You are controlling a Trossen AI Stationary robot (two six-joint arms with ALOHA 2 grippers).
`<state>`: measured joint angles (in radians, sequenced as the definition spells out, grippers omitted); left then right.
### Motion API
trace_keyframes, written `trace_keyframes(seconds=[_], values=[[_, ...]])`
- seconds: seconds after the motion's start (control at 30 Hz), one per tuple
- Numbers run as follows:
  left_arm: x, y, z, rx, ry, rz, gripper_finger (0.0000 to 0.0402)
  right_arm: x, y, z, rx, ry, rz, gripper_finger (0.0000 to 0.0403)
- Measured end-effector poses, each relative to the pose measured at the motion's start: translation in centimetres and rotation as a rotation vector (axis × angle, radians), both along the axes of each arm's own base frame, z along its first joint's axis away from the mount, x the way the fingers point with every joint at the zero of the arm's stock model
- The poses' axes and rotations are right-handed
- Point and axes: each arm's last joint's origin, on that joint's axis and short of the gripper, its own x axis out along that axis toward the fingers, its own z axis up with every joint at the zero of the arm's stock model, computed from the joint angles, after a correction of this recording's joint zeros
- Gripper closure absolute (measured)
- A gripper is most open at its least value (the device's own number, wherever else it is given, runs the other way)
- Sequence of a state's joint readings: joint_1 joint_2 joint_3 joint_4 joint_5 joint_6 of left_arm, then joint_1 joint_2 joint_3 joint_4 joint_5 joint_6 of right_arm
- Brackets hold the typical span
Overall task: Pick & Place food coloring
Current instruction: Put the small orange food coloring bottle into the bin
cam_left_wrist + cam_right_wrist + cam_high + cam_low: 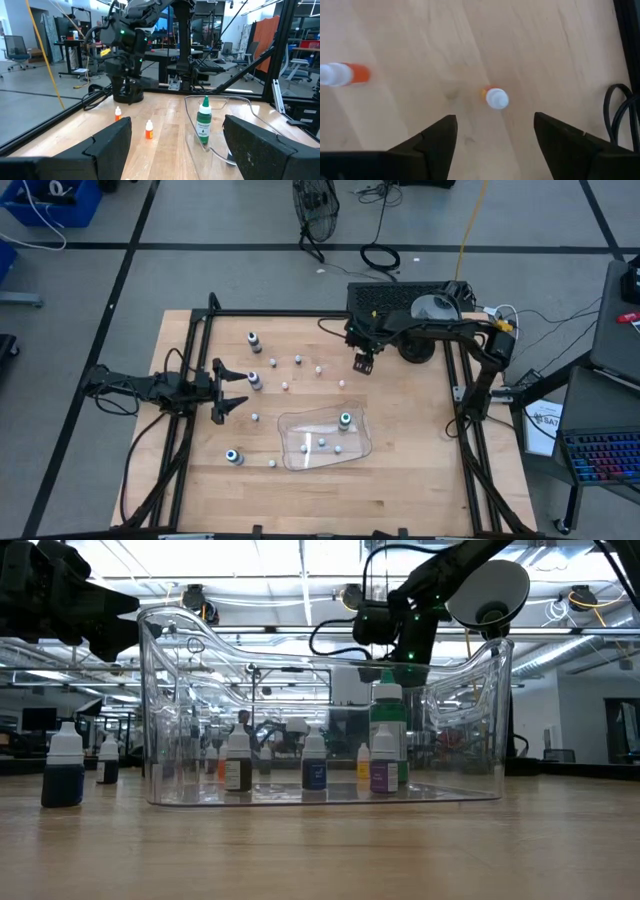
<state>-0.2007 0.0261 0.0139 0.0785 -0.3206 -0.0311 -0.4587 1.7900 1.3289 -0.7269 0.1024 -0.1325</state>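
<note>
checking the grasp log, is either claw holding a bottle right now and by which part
Nothing is held. The right claw is open above the table with a small orange bottle standing free below it. The left claw is open and empty too.

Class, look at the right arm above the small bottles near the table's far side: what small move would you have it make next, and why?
Probably straight down. The right tool is open and hovers over a small orange bottle standing on the bare wooden table, which sits just ahead of the gap between the fingers. Lowering, with a slight forward shift, would bracket it before closing. The left tool waits open.
</note>
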Motion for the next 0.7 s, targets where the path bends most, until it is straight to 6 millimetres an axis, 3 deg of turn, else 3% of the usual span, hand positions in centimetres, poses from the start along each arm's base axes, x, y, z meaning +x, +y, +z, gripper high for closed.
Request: trace_keyframes(seconds=[0.27,0.7], values=[[0.0,0.0,0.0,0.000,-0.001,0.000,0.0092,0.7,-0.4,-1.1,-0.012,-0.012,0.024,0.0149],[0.0,0.0,0.0,0.000,0.000,0.000,0.0092,0.2,-2.0,-1.5,0.029,-0.038,-0.011,0.0164]])
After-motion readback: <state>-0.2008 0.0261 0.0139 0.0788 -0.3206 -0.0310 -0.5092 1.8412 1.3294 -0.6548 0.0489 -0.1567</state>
